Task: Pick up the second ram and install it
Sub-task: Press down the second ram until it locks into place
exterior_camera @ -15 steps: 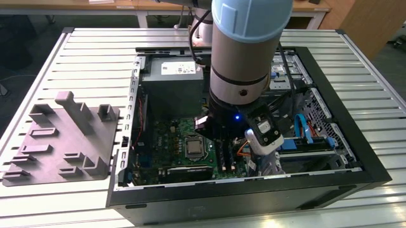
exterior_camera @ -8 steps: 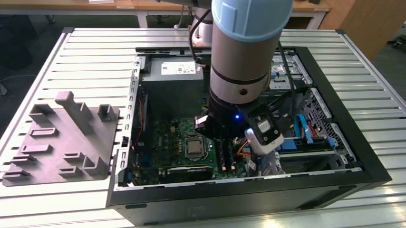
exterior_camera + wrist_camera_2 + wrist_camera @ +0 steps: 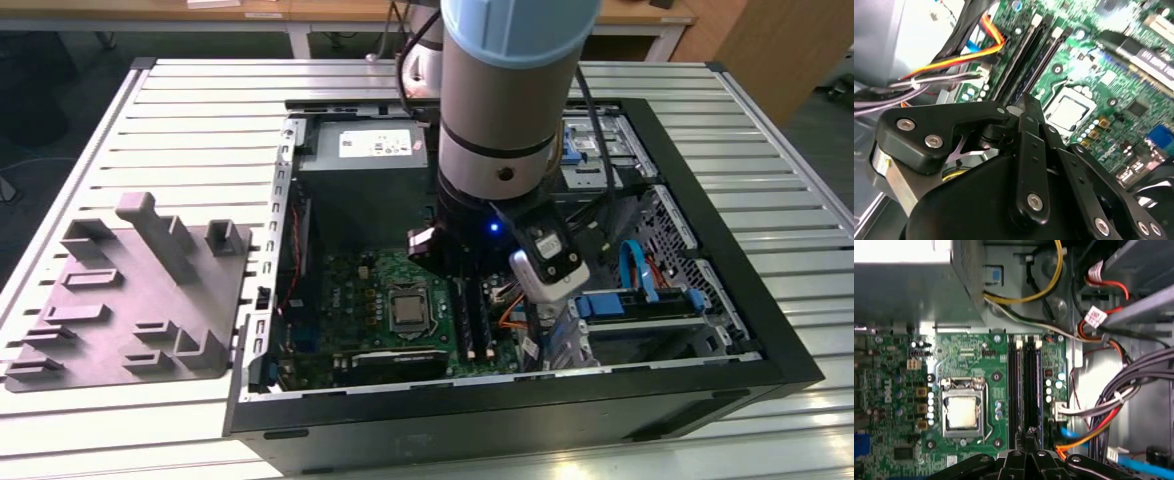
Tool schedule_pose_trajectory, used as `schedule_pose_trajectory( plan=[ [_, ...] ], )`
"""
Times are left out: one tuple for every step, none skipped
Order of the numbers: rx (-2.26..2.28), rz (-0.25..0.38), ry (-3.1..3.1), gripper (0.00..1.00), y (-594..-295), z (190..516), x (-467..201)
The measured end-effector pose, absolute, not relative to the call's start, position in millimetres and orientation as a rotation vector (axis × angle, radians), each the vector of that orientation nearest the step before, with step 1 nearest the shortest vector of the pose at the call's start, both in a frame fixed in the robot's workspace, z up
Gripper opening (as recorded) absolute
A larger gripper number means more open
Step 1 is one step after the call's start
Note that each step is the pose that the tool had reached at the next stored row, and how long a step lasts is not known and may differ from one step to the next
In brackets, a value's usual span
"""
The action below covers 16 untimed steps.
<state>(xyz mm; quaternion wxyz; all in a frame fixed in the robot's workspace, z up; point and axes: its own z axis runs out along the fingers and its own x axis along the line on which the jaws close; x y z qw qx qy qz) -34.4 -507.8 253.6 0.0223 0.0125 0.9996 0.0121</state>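
While the arm (image 3: 501, 100) reaches down into the open computer case (image 3: 694, 390), we see in the exterior view the gripper (image 3: 463, 280) low over the motherboard (image 3: 360, 290), just to the exterior view's right of the processor socket (image 3: 404, 310). The grey tray (image 3: 127, 300) lies well apart, outside the case on the exterior view's left. Two dark strips run side by side under the tool, and we take the one farther from the socket for the second ram (image 3: 483, 322), already standing in its slot. In the second wrist view the fingers (image 3: 1030, 115) lie together as one thin blade with nothing between them, aimed at the memory slots (image 3: 1034, 50), a closure the exterior view hides behind the wrist. In the first wrist view the gripper tip (image 3: 1030, 432) lines up with the near end of the second ram (image 3: 1032, 385), beside its neighbour stick (image 3: 1014, 385). We cannot tell whether the tip touches. We judge the step to be seating, which calls for a straight downward press, kept clear of the orange cable (image 3: 1089, 437).
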Motion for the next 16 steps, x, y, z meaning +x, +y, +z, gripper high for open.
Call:
schedule_pose_trajectory(
  plan=[
    [0.039,0.037,3.097,0.1,-505,254,-35],
    [0.039,0.037,3.097,0.1,-503,254,-35],
    [0.039,0.037,3.097,0.1,-501,254,-35],
    [0.039,0.038,3.096,0.1,-499,254,-35],
    [0.039,0.037,3.097,0.1,-497,254,-35],
    [0.039,0.037,3.097,0.1,-495,254,-35],
    [0.039,0.037,3.096,0.1,-494,254,-36],
    [0.039,0.037,3.097,0.1,-493,254,-36],
    [0.039,0.037,3.097,0.1,-493,254,-36],
    [0.039,0.037,3.097,0.1,-493,256,-36],
    [0.039,0.037,3.097,0.1,-493,257,-36],
    [0.039,0.037,3.097,0.1,-493,257,-36],
    [0.039,0.038,3.096,0.1,-493,257,-36],
    [0.039,0.038,3.096,0.1,-493,257,-36],
    [0.039,0.038,3.096,0.1,-493,257,-36],
    [0.039,0.037,3.097,0.1,-493,257,-36]
  ],
)
